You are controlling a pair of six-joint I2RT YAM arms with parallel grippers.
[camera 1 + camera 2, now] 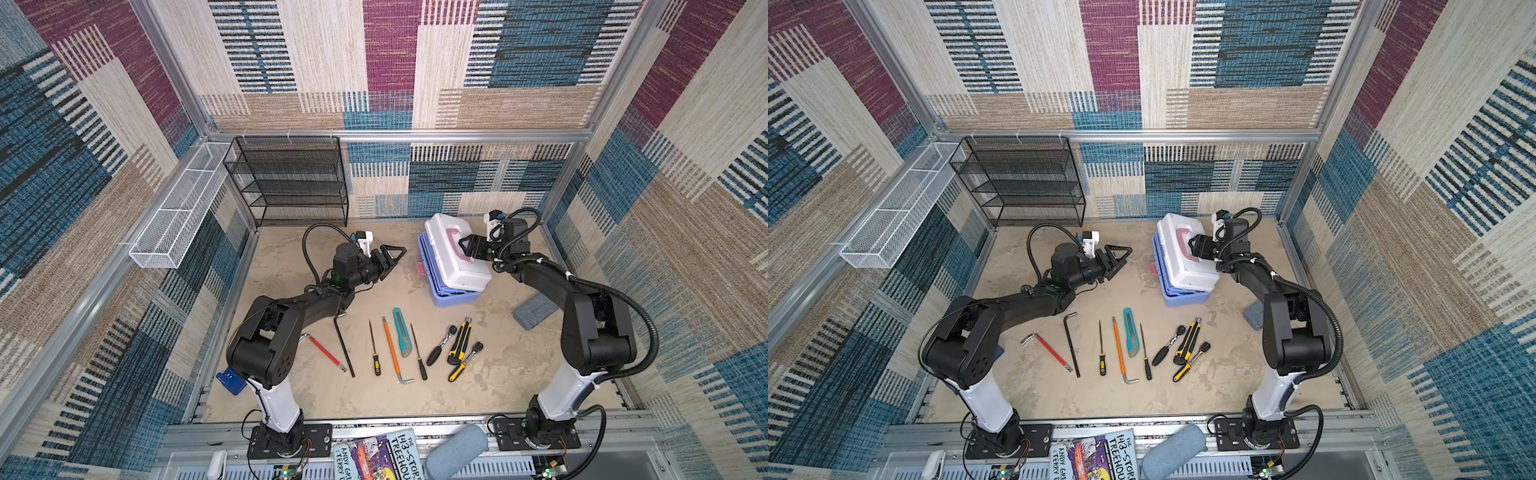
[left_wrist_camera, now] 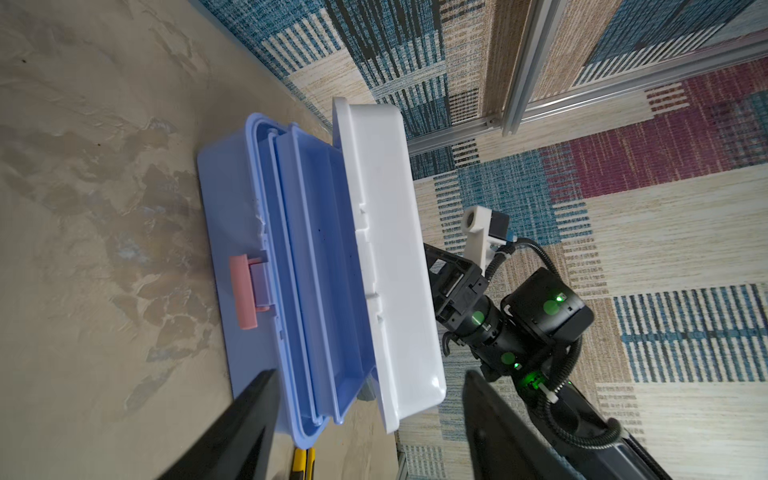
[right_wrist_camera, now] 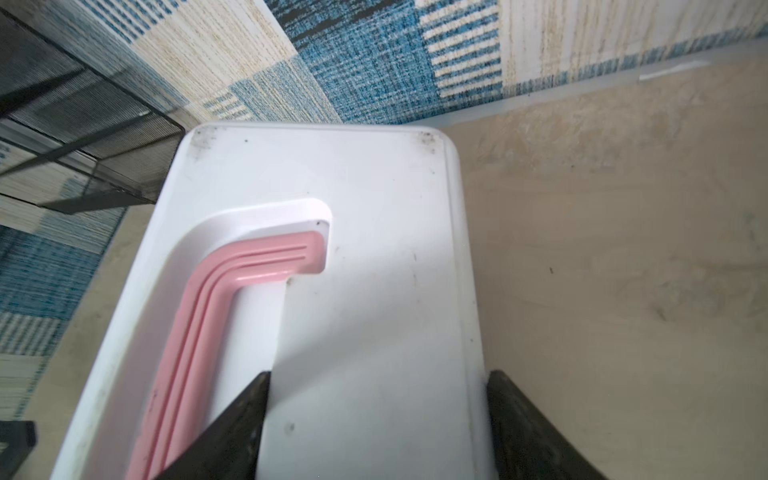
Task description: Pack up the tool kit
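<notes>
The tool kit stands at the back right of the table, its white lid [image 1: 451, 253] [image 1: 1183, 257] tilted up off the lavender-blue base [image 1: 455, 297]. My right gripper [image 1: 467, 246] [image 3: 380, 374] is shut on the lid, one finger in the recess by the pink handle [image 3: 195, 332], the other on the lid's outer edge. The empty trays [image 2: 316, 270] and pink latch [image 2: 245, 291] show in the left wrist view. My left gripper [image 1: 397, 251] [image 2: 370, 374] hangs open left of the box, holding nothing. Several slim tools lie in a row in front, from a red hex key [image 1: 326, 353] to a yellow-handled ratchet [image 1: 465, 361].
A black mesh shelf [image 1: 286, 183] and a white wire basket [image 1: 178, 212] stand at the back left. A flat grey pouch [image 1: 534, 311] lies right of the box, under my right arm. A dark blue dispenser [image 1: 230, 380] sits by my left arm's base.
</notes>
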